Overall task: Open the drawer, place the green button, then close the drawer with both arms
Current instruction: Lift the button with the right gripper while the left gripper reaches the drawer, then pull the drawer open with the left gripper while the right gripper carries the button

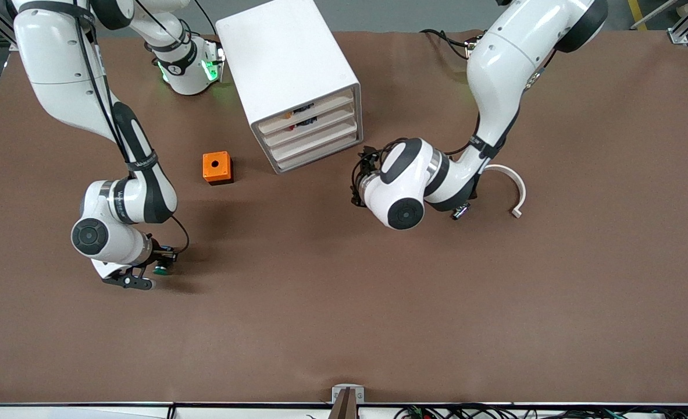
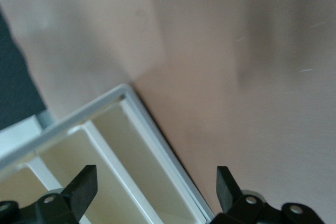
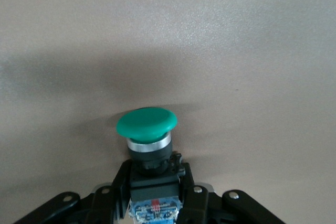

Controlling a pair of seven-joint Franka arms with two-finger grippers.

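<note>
The right pincer [image 1: 159, 269] is held low at the desk [image 1: 378, 302] toward the right arm's end, and it is closed on the button [image 3: 146, 129]. In the right wrist view the black-and-blue body of the button is seen clamped between the two fingers [image 3: 116, 184], with the round green cap projecting out past the fingertips. In the front view only a small patch of the green cap [image 1: 160, 270] is visible beside the wrist, nearer to the front camera than the orange box [image 1: 217, 167]. Whether the button is lifted off the surface or resting on it cannot be told.

The left pincer [image 2: 152, 187] is placed just in front of the lower drawers of the white cabinet [image 1: 291, 75], and its jaws are spread wide with nothing held between them. In the left wrist view the corner of the cabinet frame and the cream-coloured drawer fronts are framed between the two black fingertips [image 2: 84, 184].

The drawer [image 1: 319, 150] is seen closed, flush with the other three in the cabinet face. Orange and black bits are visible in the top drawer [image 1: 306, 116]. The orange box with a hole in its top is set on the desk beside the cabinet, toward the right arm's end. A white curved piece [image 1: 515, 186] lies on the desk near the left arm's elbow.
</note>
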